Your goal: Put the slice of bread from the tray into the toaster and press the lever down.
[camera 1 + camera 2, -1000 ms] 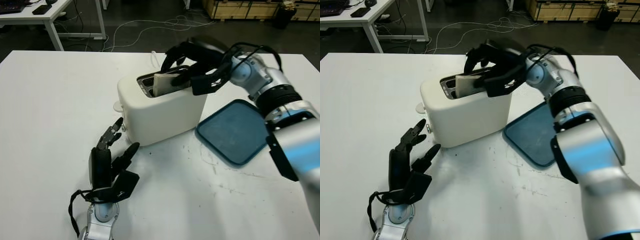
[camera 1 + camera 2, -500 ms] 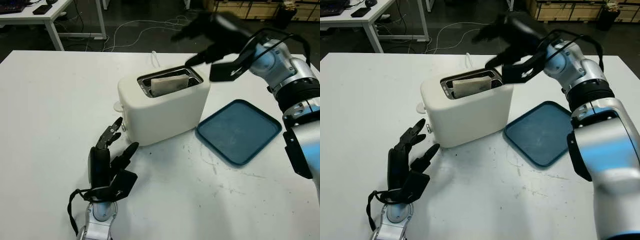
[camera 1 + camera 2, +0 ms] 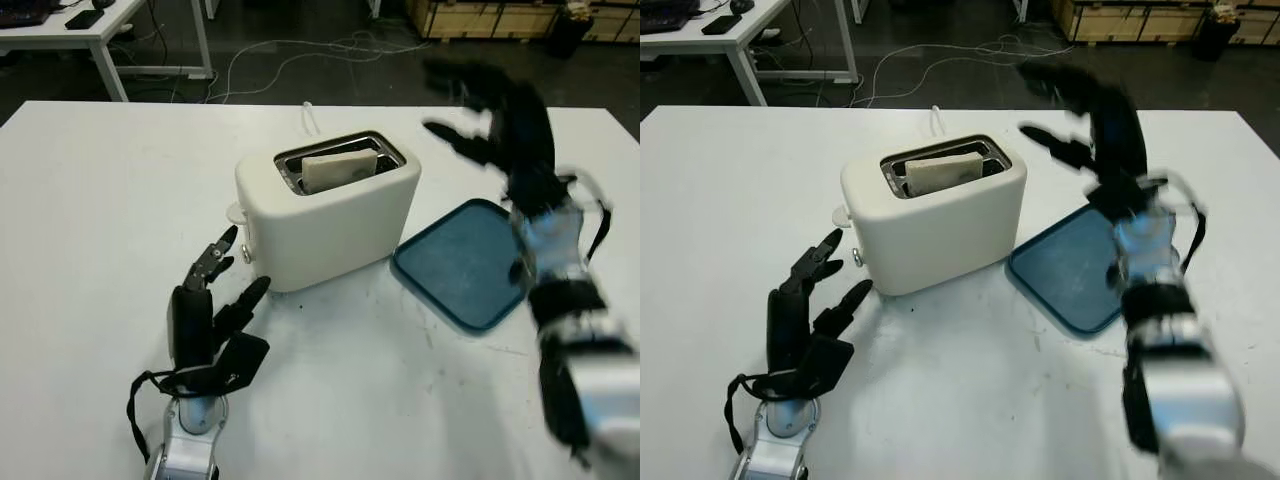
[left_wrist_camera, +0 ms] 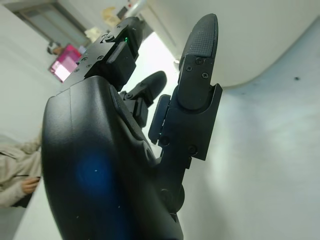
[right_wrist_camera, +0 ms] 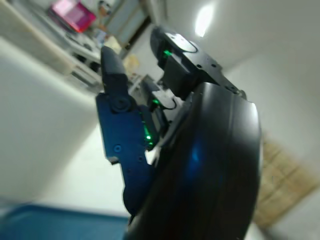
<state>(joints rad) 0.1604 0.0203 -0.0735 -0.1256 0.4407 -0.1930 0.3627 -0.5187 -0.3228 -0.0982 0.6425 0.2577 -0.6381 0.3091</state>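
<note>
A white toaster [image 3: 325,215] stands mid-table with a slice of bread [image 3: 339,168] sticking up out of its top slot. Its lever [image 3: 236,212] pokes out of the left end. My right hand [image 3: 500,110] is open, raised in the air to the right of the toaster and above the tray, holding nothing. My left hand [image 3: 215,300] is open near the table's front, fingers pointing at the toaster's left end, a short way from the lever. The blue tray [image 3: 475,260] lies bare to the right of the toaster.
The toaster's white cord [image 3: 310,115] runs off behind it. Beyond the table's far edge are a floor with cables [image 3: 300,50], another white table [image 3: 100,30] at the back left and wooden crates [image 3: 480,15] at the back right.
My right hand let go of the bread, which now stands in the slot, and swung up and to the right over the tray. The left hand shifted slightly.
</note>
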